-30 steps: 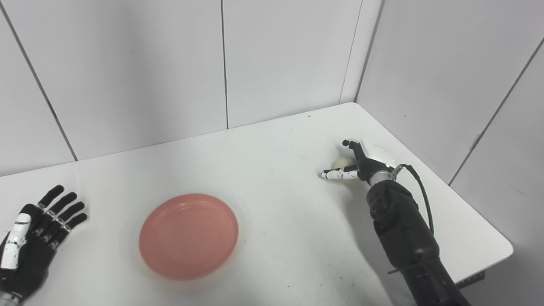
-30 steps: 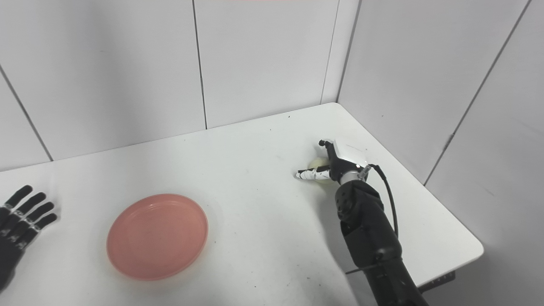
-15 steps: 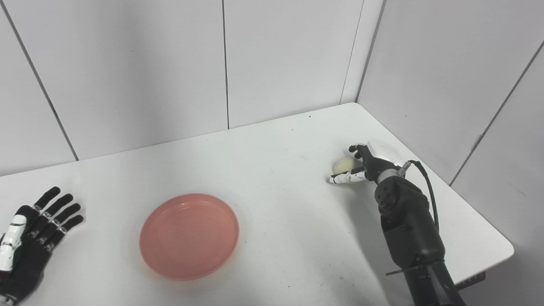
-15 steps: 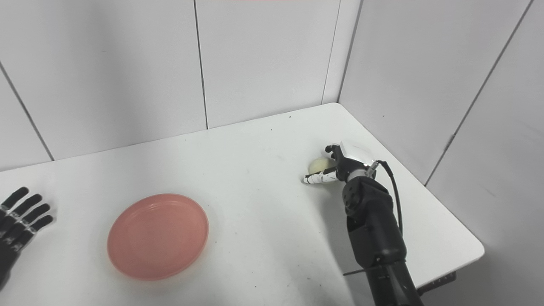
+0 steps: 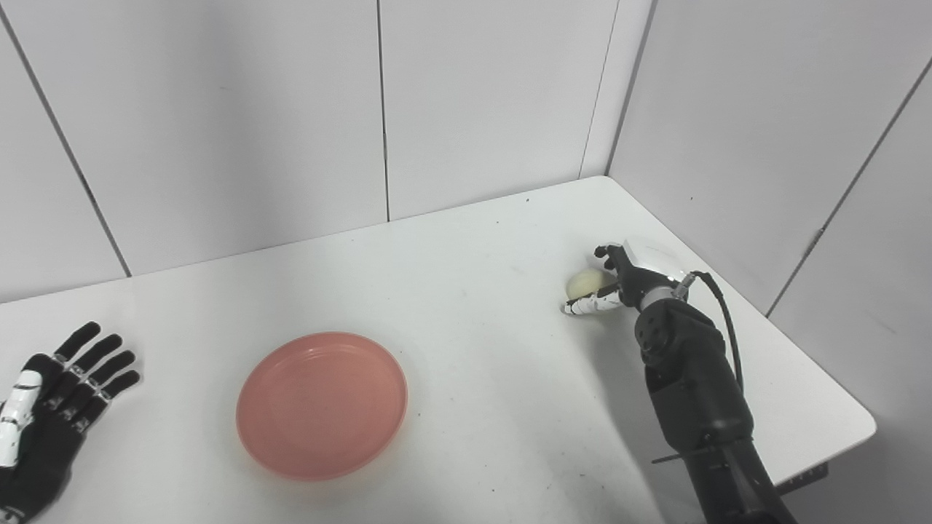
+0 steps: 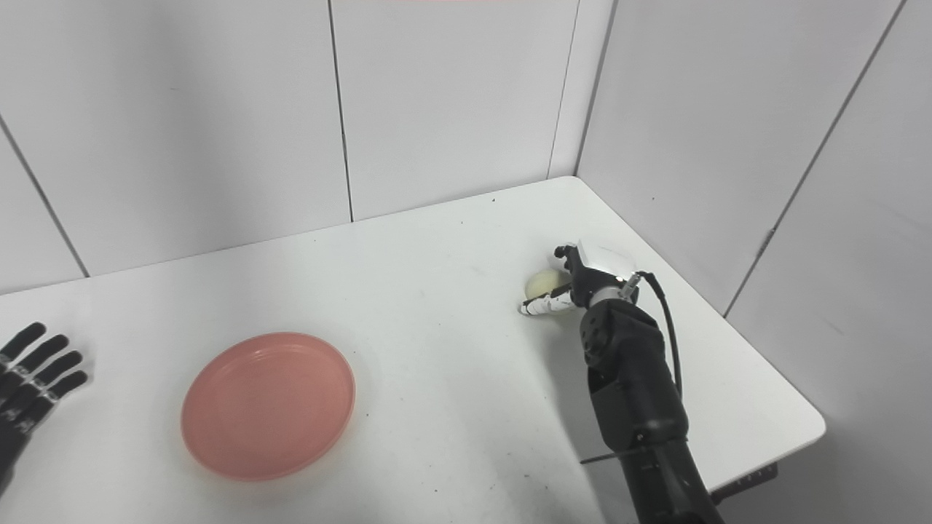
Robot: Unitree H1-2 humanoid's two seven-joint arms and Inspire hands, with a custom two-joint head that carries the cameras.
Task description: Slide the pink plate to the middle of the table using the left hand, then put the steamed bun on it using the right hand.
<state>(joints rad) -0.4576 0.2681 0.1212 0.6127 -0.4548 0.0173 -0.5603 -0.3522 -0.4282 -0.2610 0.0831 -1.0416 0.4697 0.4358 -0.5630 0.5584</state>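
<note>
In the left eye view, the pink plate (image 5: pixel 322 405) lies lower centre-left; the left hand (image 5: pixel 44 407) rests empty, fingers spread, at lower left. In the right eye view, the right hand (image 6: pixel 575 280) cups the steamed bun (image 6: pixel 546 282) at centre right, though a firm grip cannot be confirmed. The bun looks soft and light, so it wants gentle side pressure.

We see a white table (image 5: pixel 466 262) filling the lower and middle part of the frame, its far right corner rounded, with small dark specks scattered on its top. Behind it, across the upper frame, stand pale grey wall panels (image 5: pixel 240 109) split by thin dark seams.
</note>
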